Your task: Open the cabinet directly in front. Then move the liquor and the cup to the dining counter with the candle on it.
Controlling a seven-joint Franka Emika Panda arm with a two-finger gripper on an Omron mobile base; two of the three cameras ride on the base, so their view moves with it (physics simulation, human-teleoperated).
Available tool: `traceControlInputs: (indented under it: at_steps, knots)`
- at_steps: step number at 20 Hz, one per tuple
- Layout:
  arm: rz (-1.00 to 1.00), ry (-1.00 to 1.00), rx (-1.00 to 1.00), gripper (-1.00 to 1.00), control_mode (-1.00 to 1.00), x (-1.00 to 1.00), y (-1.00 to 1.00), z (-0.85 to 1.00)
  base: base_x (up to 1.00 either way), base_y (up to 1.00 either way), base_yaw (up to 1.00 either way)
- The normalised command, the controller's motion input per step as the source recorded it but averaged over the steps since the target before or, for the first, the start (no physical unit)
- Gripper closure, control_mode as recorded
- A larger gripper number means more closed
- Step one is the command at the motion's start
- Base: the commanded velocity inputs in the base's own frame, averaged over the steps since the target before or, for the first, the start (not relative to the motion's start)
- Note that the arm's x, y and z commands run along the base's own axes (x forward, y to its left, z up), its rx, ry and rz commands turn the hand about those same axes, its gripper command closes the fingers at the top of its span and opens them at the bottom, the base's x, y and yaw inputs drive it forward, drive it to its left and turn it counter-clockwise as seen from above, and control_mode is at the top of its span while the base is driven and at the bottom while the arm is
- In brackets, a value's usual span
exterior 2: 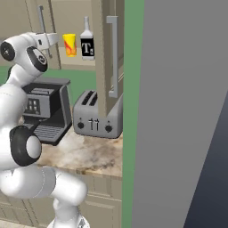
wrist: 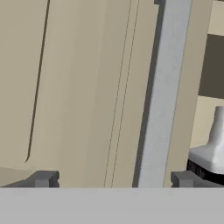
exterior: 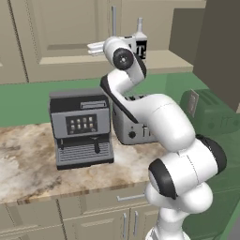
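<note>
hand (wrist: 112, 179): released, at cabinet (wrist: 87, 87) handle (wrist: 162, 96); liquor (exterior 2: 87, 42) beside cup (exterior 2: 69, 45)

Yellow cup (exterior 2: 70, 45) stands beside dark liquor (exterior 2: 87, 43) inside open cabinet (exterior 2: 103, 53).

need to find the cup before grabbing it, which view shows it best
The right base view: the cup stands in full sight on the cabinet shelf beside the liquor. In the left base view the arm covers that spot; the hand view faces the door and handle.
</note>
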Motion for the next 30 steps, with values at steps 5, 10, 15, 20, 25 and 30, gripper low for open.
traceControlInputs:
  at_steps: [5,10,15,20,25,30]
  knots:
    - [0.00,0.03,0.00,1.00,-1.00,0.72,0.00,-0.09,0.00,0.00,0.00]
    - [0.00,0.00,0.00,1.00,-1.00,-0.04,0.00,0.00,0.00,0.00,0.00]
    - [0.00,-0.01,0.00,1.00,-1.00,-0.25,0.03,0.01,0.00,0.00,0.00]
    - [-0.03,-0.03,0.00,1.00,-1.00,-0.49,0.32,0.27,0.00,0.00,0.00]
    - [-0.07,-0.06,0.00,1.00,-1.00,-0.64,0.67,0.34,0.00,0.00,0.00]
    - [-0.14,0.00,0.00,1.00,-1.00,-0.73,0.98,0.34,0.00,0.00,0.00]
